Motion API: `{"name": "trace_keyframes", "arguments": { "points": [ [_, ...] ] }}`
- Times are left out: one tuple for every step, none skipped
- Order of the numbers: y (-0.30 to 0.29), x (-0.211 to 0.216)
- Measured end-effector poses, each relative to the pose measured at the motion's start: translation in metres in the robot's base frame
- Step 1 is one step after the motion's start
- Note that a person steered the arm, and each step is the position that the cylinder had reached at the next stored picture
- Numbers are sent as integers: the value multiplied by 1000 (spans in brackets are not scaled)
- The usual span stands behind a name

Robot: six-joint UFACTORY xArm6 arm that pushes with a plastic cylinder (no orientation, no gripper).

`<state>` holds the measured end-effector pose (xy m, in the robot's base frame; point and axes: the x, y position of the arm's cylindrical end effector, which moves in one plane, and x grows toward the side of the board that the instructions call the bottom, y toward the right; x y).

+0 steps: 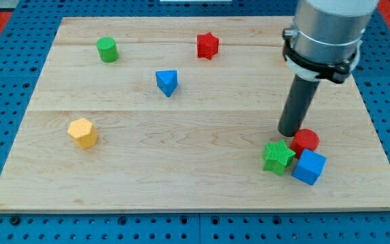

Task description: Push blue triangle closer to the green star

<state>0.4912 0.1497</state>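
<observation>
The blue triangle (pixel 167 82) lies on the wooden board, up and left of the middle. The green star (pixel 277 156) lies at the lower right, touching a blue cube (pixel 309 167) on its right and next to a red cylinder (pixel 306 140) above the cube. My tip (pixel 290 133) rests on the board just above the green star and at the red cylinder's left side. The tip is far to the right of the blue triangle.
A green cylinder (pixel 107 49) stands at the upper left. A red star (pixel 208 45) lies near the top edge. A yellow hexagon block (pixel 82 133) lies at the left. The wooden board (pixel 181 176) sits on a blue pegboard table.
</observation>
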Motion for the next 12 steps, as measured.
{"name": "trace_keyframes", "arguments": {
  "points": [
    [-10,-5],
    [-38,-36],
    [-64,-62],
    [-88,-83],
    [-118,-93],
    [-136,-113],
    [-164,-141],
    [-189,-137],
    [-194,-118],
    [-220,-131],
    [-243,-135],
    [-250,-97]
  ]
}}
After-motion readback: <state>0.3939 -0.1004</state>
